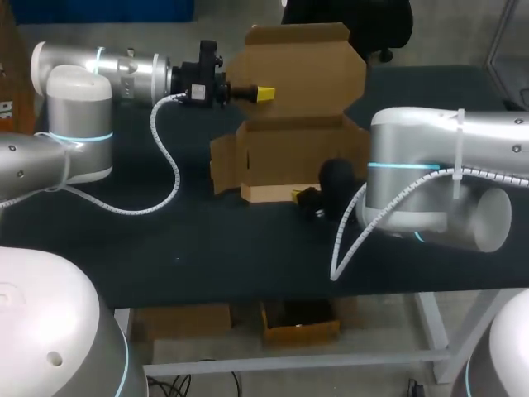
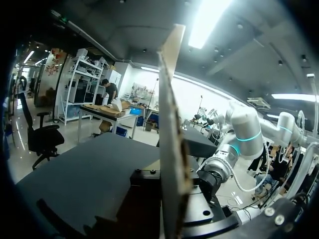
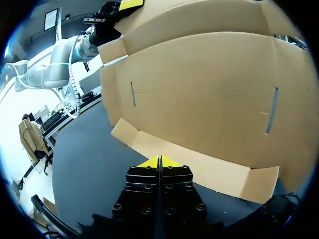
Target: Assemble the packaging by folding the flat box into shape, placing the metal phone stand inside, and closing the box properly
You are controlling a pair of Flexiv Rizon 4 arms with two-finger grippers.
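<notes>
Black table (image 1: 207,240) bearing cardboard box (image 1: 289,149) at centre back, lid (image 1: 306,66) upright. Left gripper (image 1: 263,93) clamped on lid's side edge; cardboard seen edge-on only from its own wrist. Right gripper (image 3: 159,162) tips pressed together, just before front flap (image 3: 199,167).

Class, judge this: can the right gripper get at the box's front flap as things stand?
Probably yes: the right gripper sits just short of the front flap of the box, nothing between them on the table.

Left arm (image 1: 78,124) & right arm (image 1: 446,178) are clad in silver-white w/ cyan rings, white spiral cables (image 1: 169,161) strapped on; right gripper (image 3: 159,161) black, screw-studded, yellow-tipped.
</notes>
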